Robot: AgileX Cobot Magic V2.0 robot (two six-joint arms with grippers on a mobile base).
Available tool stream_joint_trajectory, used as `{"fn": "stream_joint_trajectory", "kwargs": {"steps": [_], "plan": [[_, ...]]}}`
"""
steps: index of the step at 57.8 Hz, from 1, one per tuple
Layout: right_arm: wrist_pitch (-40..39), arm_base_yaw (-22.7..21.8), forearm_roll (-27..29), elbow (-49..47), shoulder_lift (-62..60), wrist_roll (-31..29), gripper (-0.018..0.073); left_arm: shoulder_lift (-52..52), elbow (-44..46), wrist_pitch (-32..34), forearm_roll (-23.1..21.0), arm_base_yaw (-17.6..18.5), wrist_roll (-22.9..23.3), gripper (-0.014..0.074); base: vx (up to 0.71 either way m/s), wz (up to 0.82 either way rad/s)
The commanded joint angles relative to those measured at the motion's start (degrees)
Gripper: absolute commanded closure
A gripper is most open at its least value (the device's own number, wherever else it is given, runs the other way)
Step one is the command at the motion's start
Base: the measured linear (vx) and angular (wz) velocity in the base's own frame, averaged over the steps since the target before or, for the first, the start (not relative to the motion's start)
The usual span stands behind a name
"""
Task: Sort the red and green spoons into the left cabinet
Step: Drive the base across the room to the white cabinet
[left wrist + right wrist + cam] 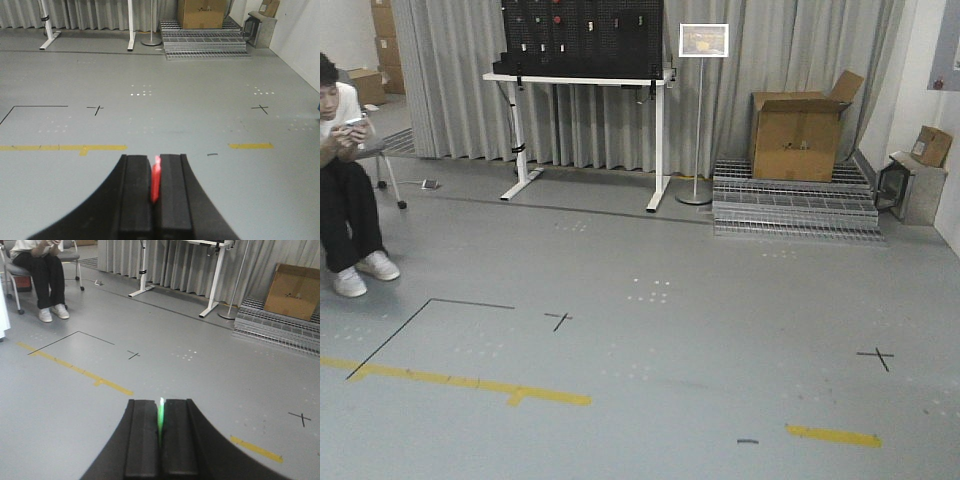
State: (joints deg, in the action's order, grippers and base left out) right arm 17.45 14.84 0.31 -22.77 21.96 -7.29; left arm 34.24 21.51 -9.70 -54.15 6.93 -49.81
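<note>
Grey floor [650,260] fills every view, crossed by yellow tape [470,382] and backed by a pale curtain [770,60], a white table [580,78] and a cardboard box [798,135]. A seated person [345,200] is at the edge. No cabinet shows anywhere, so I judge this the carrying step: both spoons are in hand and the placing is not yet begun.

The left gripper [156,165] is clamped narrow on the red spoon [156,181], a thin sliver standing up between its pads. The right gripper [161,407] pinches the green spoon [160,422] likewise.

Next, the base must bring the left cabinet into view; then each arm needs a level reach onto a shelf before letting go.

Most of both spoons is hidden — whether bowl or handle end pokes out, I cannot tell.
</note>
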Motion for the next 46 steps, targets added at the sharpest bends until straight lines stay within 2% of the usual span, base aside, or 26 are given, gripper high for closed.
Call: {"fn": "stream_joint_trajectory", "kwargs": {"steps": [1,46], "plan": [[-4.8,-0.2,-0.3,-1.9,0.3,-0.1,0.0557,0.0,1.6,2.5,-1.1,0.5,0.0,0.0596,0.71,-0.07],[-4.8,-0.2,-0.3,-1.9,0.3,-0.1,0.0557,0.0,1.6,2.6,-1.1,0.5,0.0,0.0596,0.69,-0.12]]}}
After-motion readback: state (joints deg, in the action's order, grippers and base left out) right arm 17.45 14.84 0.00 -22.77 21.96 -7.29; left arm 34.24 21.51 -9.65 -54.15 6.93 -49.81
